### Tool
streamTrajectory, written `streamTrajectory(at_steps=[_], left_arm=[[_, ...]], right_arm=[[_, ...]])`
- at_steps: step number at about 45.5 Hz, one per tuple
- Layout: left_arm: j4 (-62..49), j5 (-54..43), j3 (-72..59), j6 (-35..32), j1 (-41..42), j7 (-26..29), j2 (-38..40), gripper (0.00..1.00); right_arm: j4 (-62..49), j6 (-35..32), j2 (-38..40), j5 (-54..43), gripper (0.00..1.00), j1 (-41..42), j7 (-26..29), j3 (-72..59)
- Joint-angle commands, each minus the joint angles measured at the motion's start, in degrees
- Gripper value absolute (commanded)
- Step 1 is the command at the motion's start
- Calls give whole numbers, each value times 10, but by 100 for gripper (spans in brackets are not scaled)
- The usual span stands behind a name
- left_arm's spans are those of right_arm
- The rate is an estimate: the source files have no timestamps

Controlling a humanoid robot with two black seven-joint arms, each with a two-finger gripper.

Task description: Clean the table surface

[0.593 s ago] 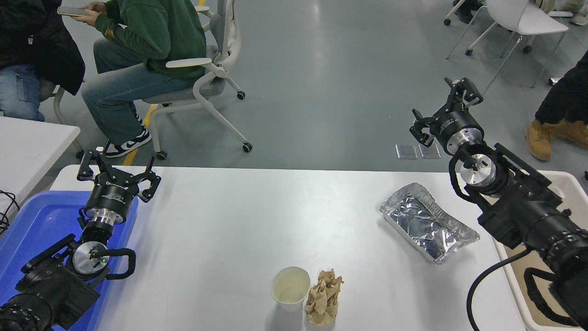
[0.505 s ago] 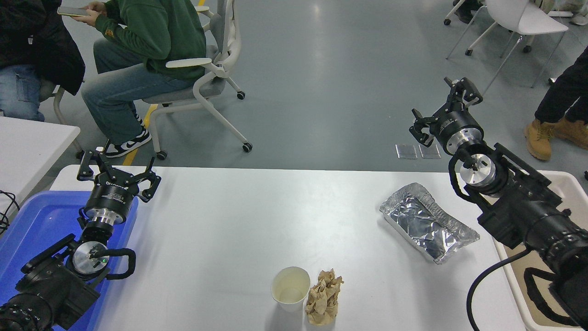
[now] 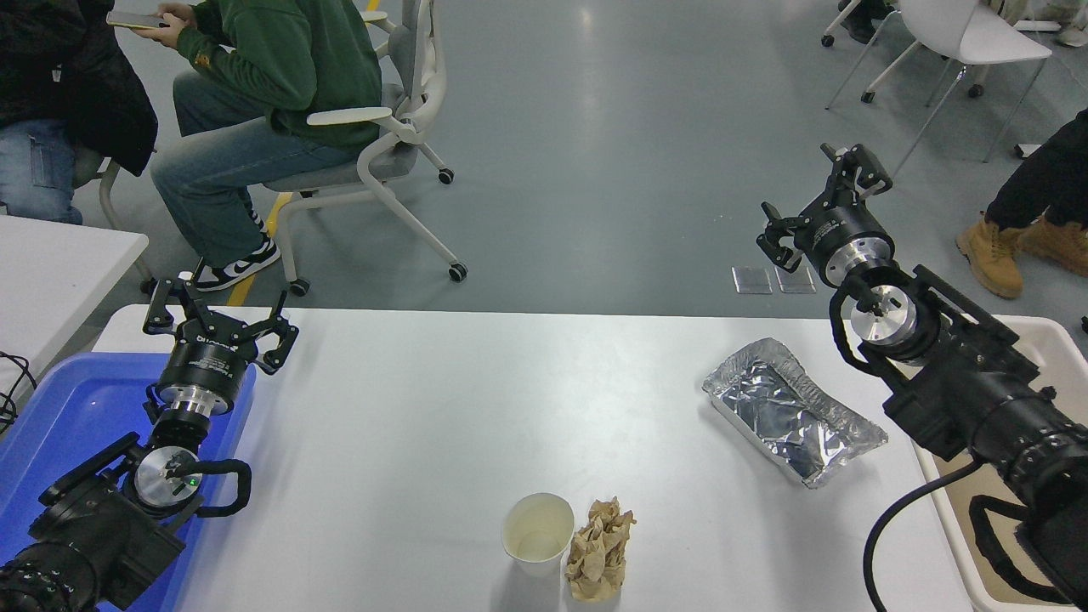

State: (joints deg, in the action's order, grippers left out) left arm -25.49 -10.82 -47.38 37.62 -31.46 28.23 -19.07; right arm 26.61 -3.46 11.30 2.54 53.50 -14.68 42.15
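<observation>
The white table surface (image 3: 442, 408) fills the lower picture. On it stand a paper cup (image 3: 537, 534) and, touching its right side, a crumpled brown paper wad (image 3: 600, 551), both near the front edge. A crumpled foil tray (image 3: 790, 411) lies at the right. My right gripper (image 3: 823, 197) hangs open and empty, raised beyond the table's far right corner, above and behind the foil tray. My left gripper (image 3: 219, 318) is parked open over the far left corner.
A blue bin (image 3: 59, 425) sits under the left arm. A beige bin (image 3: 1050, 357) stands past the table's right edge. A smaller white table (image 3: 51, 272) is at the left. Seated people and office chairs occupy the floor beyond.
</observation>
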Motion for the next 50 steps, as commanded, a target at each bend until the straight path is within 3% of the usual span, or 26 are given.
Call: streamTrajectory(at_steps=[1,50], left_arm=[[0,-1,0,0,0,0,0,100],[0,-1,0,0,0,0,-1,100]], right_arm=[[0,-5,0,0,100,-1,-3,-4],[2,-6,4,-11,100,-6,-5,-32]])
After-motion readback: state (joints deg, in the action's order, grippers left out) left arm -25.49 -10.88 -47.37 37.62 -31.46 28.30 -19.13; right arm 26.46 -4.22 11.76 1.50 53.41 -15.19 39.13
